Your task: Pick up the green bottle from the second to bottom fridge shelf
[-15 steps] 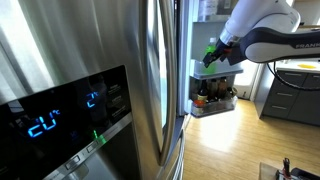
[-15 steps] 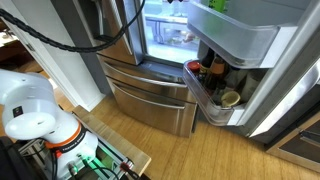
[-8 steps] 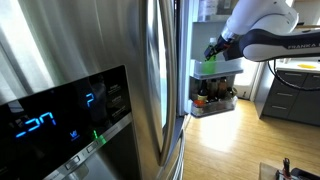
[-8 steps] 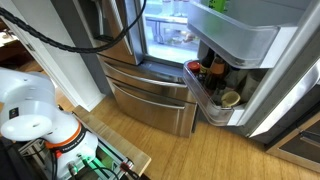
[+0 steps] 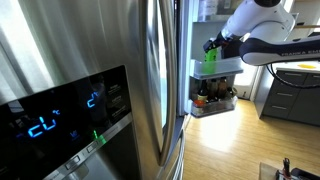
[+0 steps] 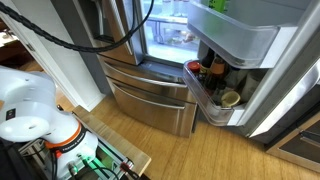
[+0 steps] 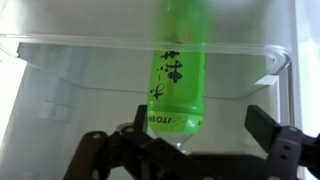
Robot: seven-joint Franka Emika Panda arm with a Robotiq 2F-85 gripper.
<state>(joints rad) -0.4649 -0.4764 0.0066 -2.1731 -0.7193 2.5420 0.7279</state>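
Observation:
The green bottle (image 7: 178,70) stands in the white frosted door shelf (image 7: 70,60), its narrow neck end nearest the wrist camera. My gripper (image 7: 200,122) is open around that lower end. The left finger (image 7: 140,120) is right beside the bottle, and the right finger (image 7: 262,125) is well apart from it. In an exterior view the bottle (image 5: 211,58) shows just below my gripper (image 5: 220,45) at the shelf (image 5: 230,68). In the other exterior view only a green bit of the bottle (image 6: 215,5) shows at the top of the shelf (image 6: 240,35), and the gripper is out of view.
The lower see-through shelf (image 5: 213,100) (image 6: 205,85) holds several dark jars and bottles. The steel fridge door (image 5: 90,60) fills the left. Grey cabinets (image 5: 295,100) stand at the right, above a wooden floor (image 5: 225,145). The fridge's inside (image 6: 165,35) is open.
The arm has shifted slightly upward. More of the bottle shows below the gripper than a second ago.

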